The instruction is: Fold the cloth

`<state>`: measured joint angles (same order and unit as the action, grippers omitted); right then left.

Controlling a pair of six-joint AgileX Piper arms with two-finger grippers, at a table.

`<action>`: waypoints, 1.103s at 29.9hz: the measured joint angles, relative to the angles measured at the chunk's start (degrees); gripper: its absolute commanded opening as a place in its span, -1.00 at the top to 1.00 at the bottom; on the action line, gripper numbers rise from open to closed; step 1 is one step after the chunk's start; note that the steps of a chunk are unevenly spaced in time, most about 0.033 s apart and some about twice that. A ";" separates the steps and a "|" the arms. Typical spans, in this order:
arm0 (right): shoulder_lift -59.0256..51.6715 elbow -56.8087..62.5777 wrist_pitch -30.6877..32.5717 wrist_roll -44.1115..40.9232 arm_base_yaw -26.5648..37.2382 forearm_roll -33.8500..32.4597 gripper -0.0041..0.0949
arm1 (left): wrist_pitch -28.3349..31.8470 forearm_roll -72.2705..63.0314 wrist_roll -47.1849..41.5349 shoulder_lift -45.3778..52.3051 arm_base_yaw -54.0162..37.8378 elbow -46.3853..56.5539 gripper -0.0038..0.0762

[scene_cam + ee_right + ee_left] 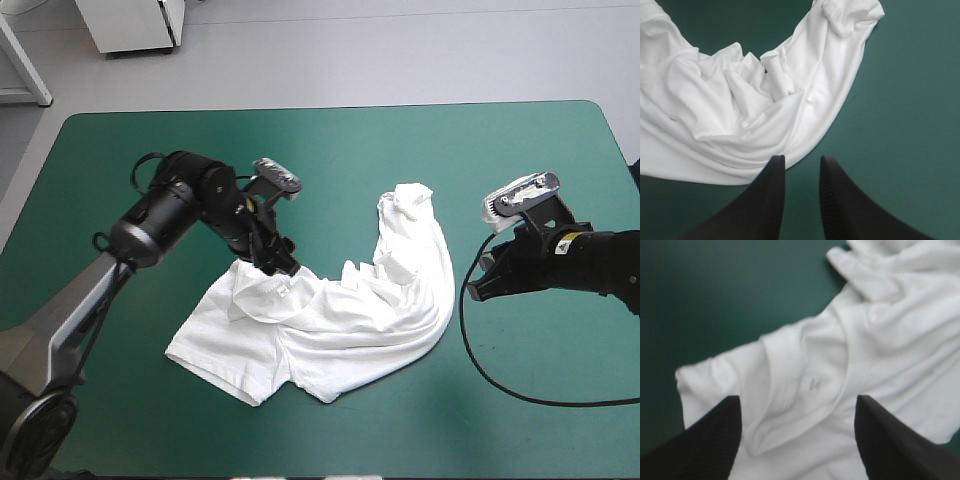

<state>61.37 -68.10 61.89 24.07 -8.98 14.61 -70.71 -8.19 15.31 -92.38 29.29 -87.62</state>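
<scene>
I see no fold yet: T-shirt (330,305) crumpled, left end effector (797,400) spread over its collar, right end effector (801,159) slightly parted, empty.

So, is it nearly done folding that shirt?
Barely begun. Nothing is folded: the T-shirt lies rumpled in a curve on the teal-green cover. In hand: the left gripper hangs open over the collar, the right gripper open beside the shirt's edge, neither holding it. Spreading and all folds remain.
</scene>
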 measured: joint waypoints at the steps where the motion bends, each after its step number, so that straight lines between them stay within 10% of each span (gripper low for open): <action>1: -0.06 0.00 0.01 -0.06 0.00 0.00 0.43 | -0.11 0.00 -0.19 1.71 -1.36 2.45 -0.25; 14: -0.13 0.00 0.12 -0.75 0.00 0.00 0.43 | -0.03 5.54 -1.04 11.91 -7.60 23.53 -0.25; 33: -0.17 0.00 0.44 -0.92 0.00 0.00 0.43 | 5.70 5.53 2.01 9.40 -16.26 28.85 -0.25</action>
<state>61.20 -68.10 62.33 23.15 -8.98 14.61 -65.02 -2.67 17.32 -82.98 13.03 -58.77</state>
